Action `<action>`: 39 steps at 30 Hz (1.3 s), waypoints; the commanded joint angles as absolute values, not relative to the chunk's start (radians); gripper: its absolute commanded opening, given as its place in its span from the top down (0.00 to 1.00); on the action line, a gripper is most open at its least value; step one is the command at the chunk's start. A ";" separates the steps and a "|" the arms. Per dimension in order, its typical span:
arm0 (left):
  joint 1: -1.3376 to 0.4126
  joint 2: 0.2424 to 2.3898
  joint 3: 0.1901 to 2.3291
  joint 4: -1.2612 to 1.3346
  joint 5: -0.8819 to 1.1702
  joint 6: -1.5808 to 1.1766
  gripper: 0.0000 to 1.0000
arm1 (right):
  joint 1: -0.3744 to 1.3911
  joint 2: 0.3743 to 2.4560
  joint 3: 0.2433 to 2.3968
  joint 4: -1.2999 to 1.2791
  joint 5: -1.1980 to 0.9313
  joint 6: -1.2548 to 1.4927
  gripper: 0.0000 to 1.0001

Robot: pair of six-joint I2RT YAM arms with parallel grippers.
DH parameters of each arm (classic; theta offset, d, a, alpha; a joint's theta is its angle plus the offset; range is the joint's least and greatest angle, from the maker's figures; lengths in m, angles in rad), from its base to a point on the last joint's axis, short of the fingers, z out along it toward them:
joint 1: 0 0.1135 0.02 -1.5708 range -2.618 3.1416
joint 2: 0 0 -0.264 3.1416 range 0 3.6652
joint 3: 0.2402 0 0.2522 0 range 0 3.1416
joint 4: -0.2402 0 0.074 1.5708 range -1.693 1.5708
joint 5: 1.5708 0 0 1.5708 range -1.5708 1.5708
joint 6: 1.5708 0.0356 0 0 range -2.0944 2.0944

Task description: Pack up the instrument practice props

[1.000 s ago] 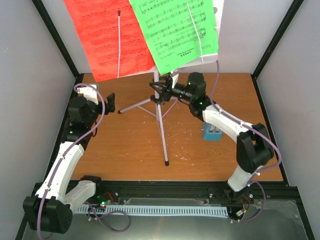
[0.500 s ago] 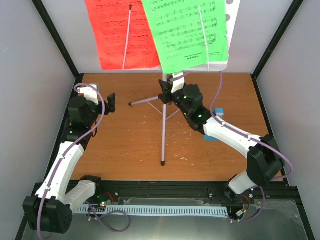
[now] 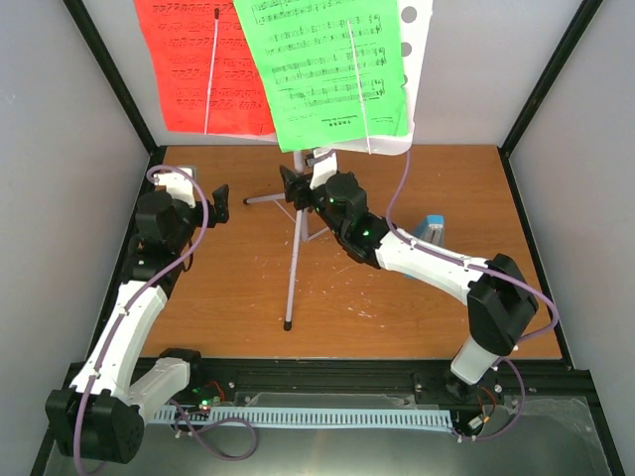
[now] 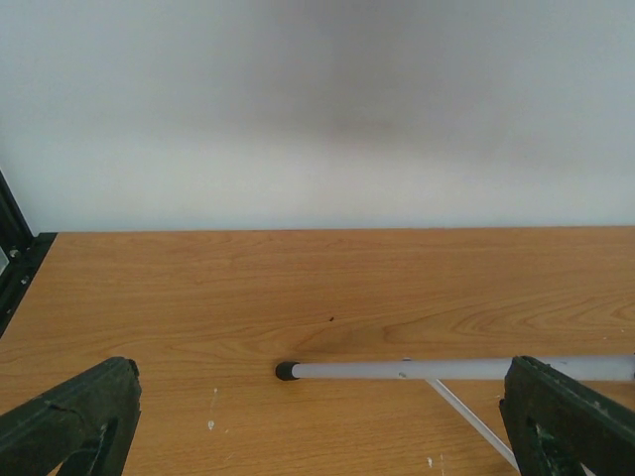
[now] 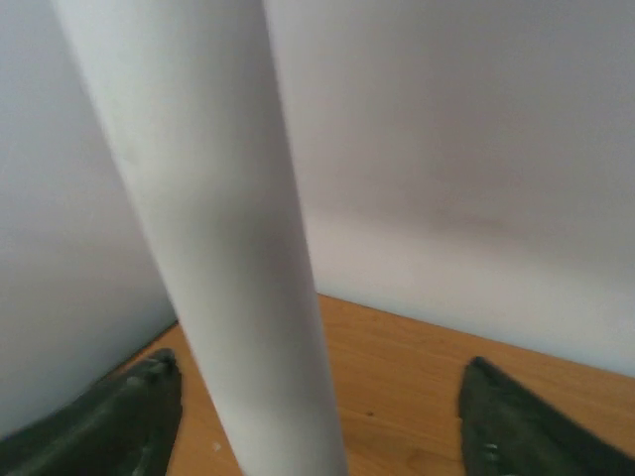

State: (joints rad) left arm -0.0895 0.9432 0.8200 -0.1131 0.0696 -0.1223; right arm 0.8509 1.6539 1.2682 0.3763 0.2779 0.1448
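Note:
The white hole-punched music stand [image 3: 418, 28] stands at the back of the table on silver tripod legs [image 3: 294, 266]. It carries a red music sheet [image 3: 193, 69] and a green music sheet [image 3: 322, 69]. My right gripper [image 3: 302, 189] is open around the stand's pole [image 5: 228, 248], which sits near the left finger with a wide gap on the right. The blue metronome [image 3: 434, 227] peeks out behind my right arm. My left gripper [image 3: 218, 203] is open and empty; one stand leg [image 4: 446, 369] with a black tip lies ahead of its fingers [image 4: 69, 421].
Grey walls and black frame posts [image 3: 114, 89] close in the wooden table [image 3: 228, 288] on three sides. A black rail with a white cable track [image 3: 327, 415] runs along the near edge between the arm bases.
The stand has shifted left across the table along with my right gripper. The right jaws have opened off the pole. The left arm has not moved.

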 commanded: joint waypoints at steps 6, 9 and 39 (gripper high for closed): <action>-0.084 0.941 0.818 -0.100 0.029 -0.106 0.00 | 0.844 1.466 1.029 0.289 0.221 0.221 0.13; -0.084 0.953 0.838 -0.130 0.033 -0.137 0.01 | 0.825 1.374 0.922 0.187 0.264 0.296 0.13; -0.256 0.831 1.061 -0.559 0.953 -0.265 0.06 | 0.192 0.798 1.177 -0.138 -0.672 0.592 0.23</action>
State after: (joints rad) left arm -0.2462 0.8944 0.9512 -0.5404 0.9478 -0.2600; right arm 0.1967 0.7761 1.0763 -0.1978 -0.4721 0.5240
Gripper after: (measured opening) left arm 0.958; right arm 0.825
